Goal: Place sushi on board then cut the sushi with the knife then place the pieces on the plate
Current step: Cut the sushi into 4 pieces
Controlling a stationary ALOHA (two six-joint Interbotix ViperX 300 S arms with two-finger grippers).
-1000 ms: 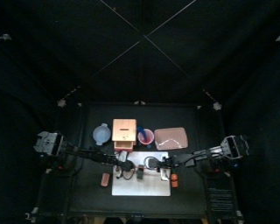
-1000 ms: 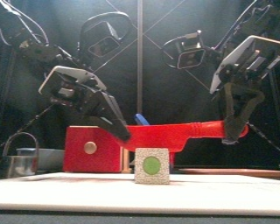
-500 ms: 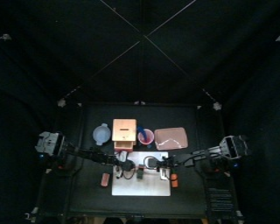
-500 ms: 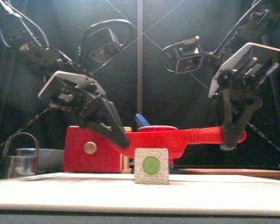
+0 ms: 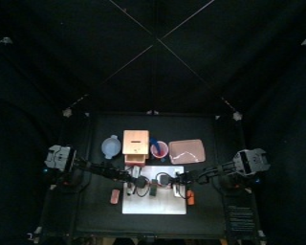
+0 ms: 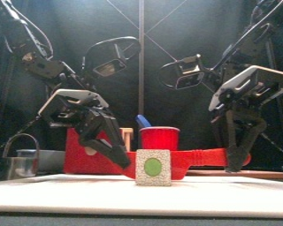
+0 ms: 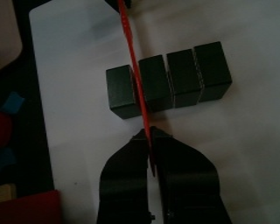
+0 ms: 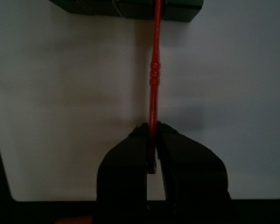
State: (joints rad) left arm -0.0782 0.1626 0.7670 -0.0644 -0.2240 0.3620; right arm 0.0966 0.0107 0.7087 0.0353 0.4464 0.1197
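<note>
The sushi roll (image 6: 154,167) lies on the white board (image 6: 61,190). The knife (image 6: 201,158), clamped at its ends by the left gripper (image 6: 117,161) and right gripper (image 6: 237,162), has descended into the roll at its first seam. The cut appears to be well under way.

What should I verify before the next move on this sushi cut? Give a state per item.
1. Sushi roll sits on the white board: ok.
2. Left hand is shut on the red knife: ok.
3. Right hand is shut on the same knife: ok.
4. Knife lies in the seam beside the roll's end block: ok, by the left wrist view.
5. Knife has cut through to the board: cannot tell.
</note>
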